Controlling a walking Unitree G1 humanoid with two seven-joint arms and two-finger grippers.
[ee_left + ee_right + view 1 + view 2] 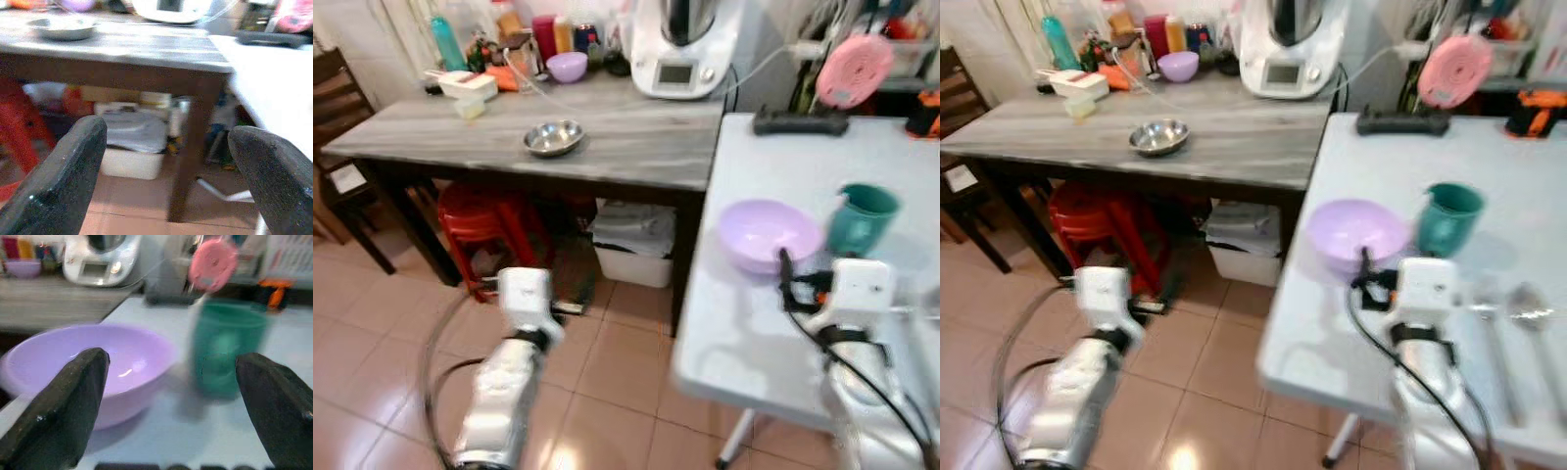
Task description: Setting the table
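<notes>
Lavender bowl [1355,233] sat at centre right of the frame, near the front-left edge of the white table [1332,323], just beside a teal cup [1447,217] at its right. Right gripper [171,406] hovered low over the white table, short of the bowl, fingers spread wide and empty. Spoon [1531,305] lay further right, blurred. Left gripper [168,181] hung at lower left over the tiled floor [607,392], fingers wide apart, facing the grey table [636,147] bearing a steel bowl [553,137].
</notes>
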